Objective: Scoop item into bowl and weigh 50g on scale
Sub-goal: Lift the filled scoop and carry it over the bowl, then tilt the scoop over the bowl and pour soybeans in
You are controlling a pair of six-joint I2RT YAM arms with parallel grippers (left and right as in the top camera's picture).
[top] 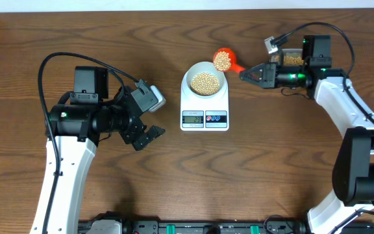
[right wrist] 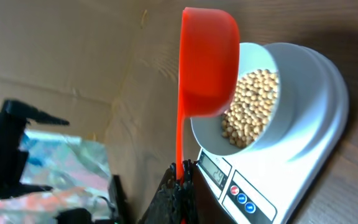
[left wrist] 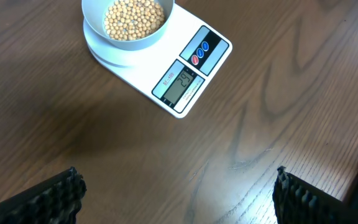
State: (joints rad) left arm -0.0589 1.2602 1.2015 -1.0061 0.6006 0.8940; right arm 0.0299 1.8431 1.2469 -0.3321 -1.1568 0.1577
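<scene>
My right jaws are clenched on the handle of the red scoop (right wrist: 207,62), which holds beans (top: 223,60) at the far right rim of the bowl (top: 187,78). The bowl, partly filled with beans, stands on the scale (top: 223,104). My left jaws are released and empty above the table (top: 291,169), left of the scale.

We find only a little legible here. The scale (left wrist: 173,43) has a grey LCD display (left wrist: 180,86) showing dark digits, which we read as about 29. A line of tiny print (left wrist: 165,79) beside the display is illegible, and we can read no marks on its red and blue buttons (left wrist: 196,59).
</scene>
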